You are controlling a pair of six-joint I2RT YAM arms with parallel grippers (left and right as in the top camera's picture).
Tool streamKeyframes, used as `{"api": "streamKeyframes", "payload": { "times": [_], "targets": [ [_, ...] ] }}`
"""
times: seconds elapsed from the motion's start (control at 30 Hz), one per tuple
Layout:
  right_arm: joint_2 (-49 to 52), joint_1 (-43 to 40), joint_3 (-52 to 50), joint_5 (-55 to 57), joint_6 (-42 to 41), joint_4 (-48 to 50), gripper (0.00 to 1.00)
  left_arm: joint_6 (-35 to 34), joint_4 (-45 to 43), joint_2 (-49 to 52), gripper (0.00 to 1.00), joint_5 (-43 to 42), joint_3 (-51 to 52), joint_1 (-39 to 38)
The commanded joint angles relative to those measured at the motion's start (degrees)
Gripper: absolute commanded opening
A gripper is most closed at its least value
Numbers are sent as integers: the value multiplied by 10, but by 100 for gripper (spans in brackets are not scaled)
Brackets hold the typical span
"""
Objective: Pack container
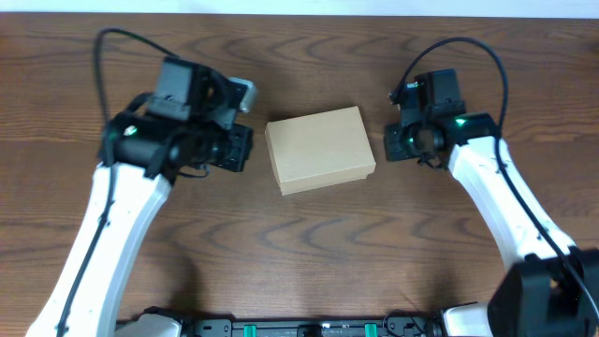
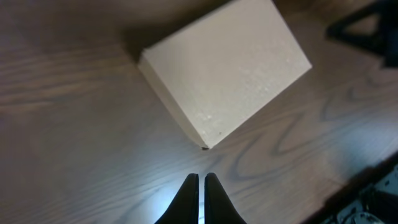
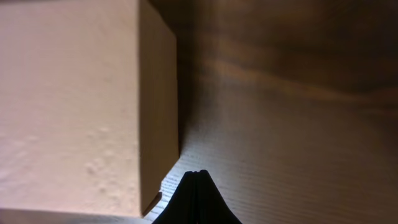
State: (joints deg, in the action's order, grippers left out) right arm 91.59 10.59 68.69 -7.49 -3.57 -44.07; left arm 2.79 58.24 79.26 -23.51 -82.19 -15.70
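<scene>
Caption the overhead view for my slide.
Closed cardboard box between the shut left hand and right hand on a wooden table.

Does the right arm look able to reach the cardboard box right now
Probably yes: the right gripper sits close beside the container, nothing but table between them, though its jaws are shut and would have to open first.

Dark wood-grain table (image 1: 309, 253); pale strip (image 1: 299, 6) beyond, perhaps wall.
</scene>
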Motion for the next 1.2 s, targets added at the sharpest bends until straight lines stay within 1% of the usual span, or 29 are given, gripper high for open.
{"api": "streamKeyframes", "payload": {
  "times": [0.0,0.07,0.13,0.33,0.43,0.5,0.57,0.7,0.83,1.0,1.07,1.17],
  "targets": [
    [38,18,-10,-23,-24,6,2,-2,6,-41,6,14,0,20],
    [54,30,-10,-64,-24,23,1,-2,12,-68,6,14,0,34],
    [58,39,-10,-77,-24,31,1,-2,19,-84,6,14,0,42],
    [58,58,-10,-80,-27,20,1,-2,61,-127,6,14,0,49],
    [58,62,-10,-99,-28,11,1,-2,89,-144,6,14,0,49],
    [58,64,-10,-92,-28,10,1,-2,102,-153,6,14,0,49],
    [58,63,-10,-59,-28,9,1,-2,108,-162,6,14,0,49],
    [42,57,0,-30,-28,-23,1,-2,113,-178,6,14,0,49],
    [-30,60,6,-40,-39,-64,2,5,155,-202,6,14,0,49],
    [-169,83,-1,-43,-28,-101,2,14,180,-253,6,-7,6,48],
    [-230,95,-20,-46,-28,-101,1,15,178,-284,6,-8,21,48],
    [-327,113,-88,-46,-28,-91,1,15,164,-340,6,-18,70,48]
  ]
}}
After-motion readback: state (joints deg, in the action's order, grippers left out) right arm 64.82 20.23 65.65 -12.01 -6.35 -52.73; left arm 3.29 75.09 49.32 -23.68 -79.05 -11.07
